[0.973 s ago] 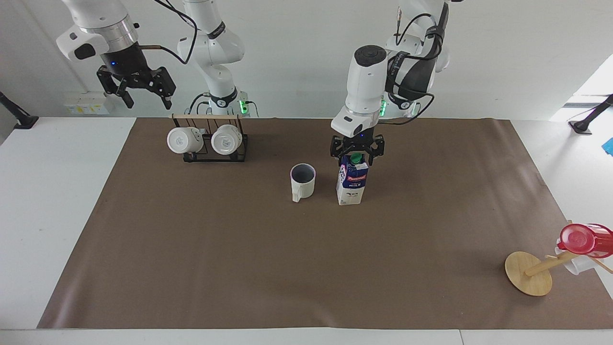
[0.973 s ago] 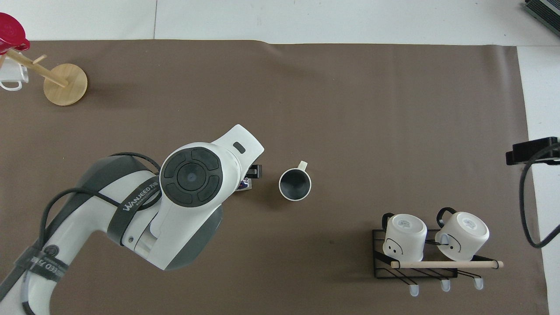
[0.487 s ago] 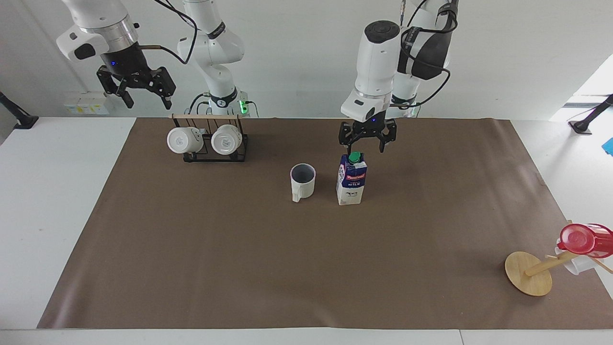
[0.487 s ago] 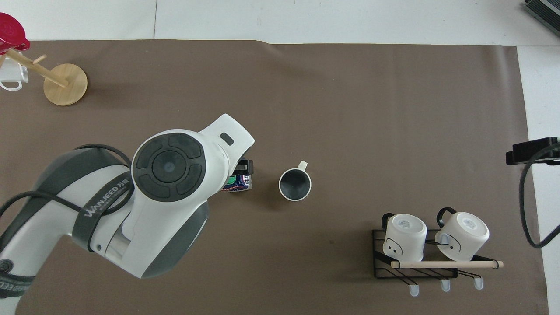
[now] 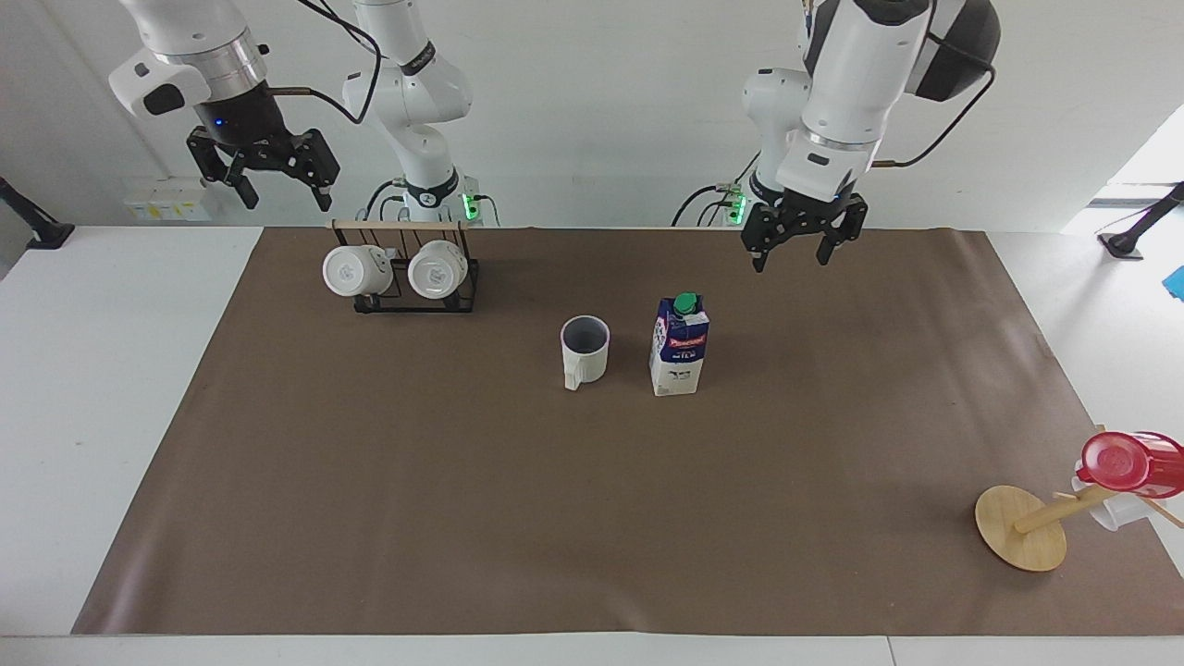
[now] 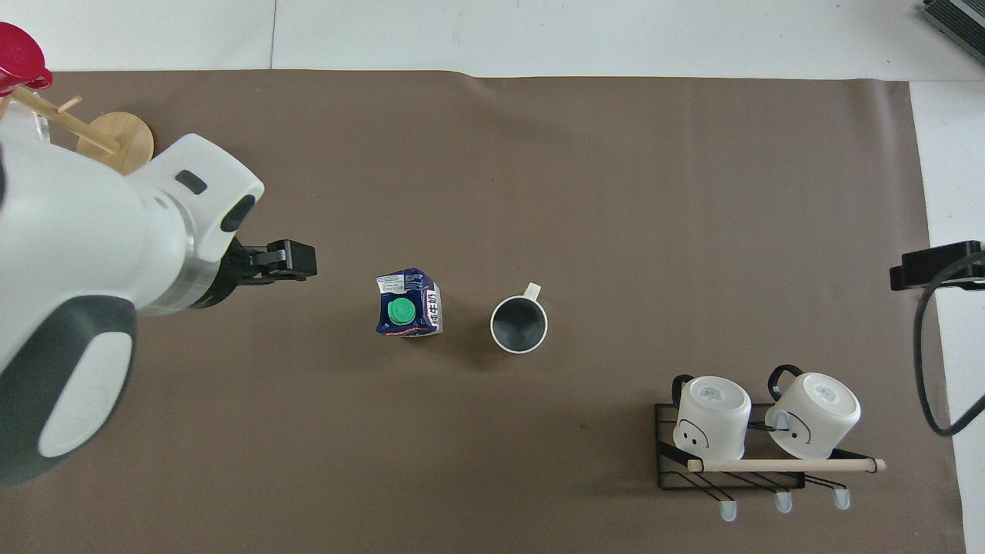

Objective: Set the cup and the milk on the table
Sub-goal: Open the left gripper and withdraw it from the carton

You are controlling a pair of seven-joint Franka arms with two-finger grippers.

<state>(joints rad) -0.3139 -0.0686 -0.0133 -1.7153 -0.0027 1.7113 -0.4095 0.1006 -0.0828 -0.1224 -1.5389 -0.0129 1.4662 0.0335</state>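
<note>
The left hand (image 5: 803,248), fingers apart and empty, has lifted away from the milk (image 5: 680,345), which stands beside the cup (image 5: 585,350) mid-counter (image 5: 462,518). The right hand (image 5: 268,176) waits open above the mug rack (image 5: 407,273). Both look placed.

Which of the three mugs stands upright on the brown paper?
The cream mug with the dark inside, beside the milk carton. The two white mugs hang tipped on the black rack.

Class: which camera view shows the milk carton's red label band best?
The facing view: the milk carton stands upright beside the cup, its printed side showing the band. The overhead view shows mainly its sloped top and green cap.
</note>
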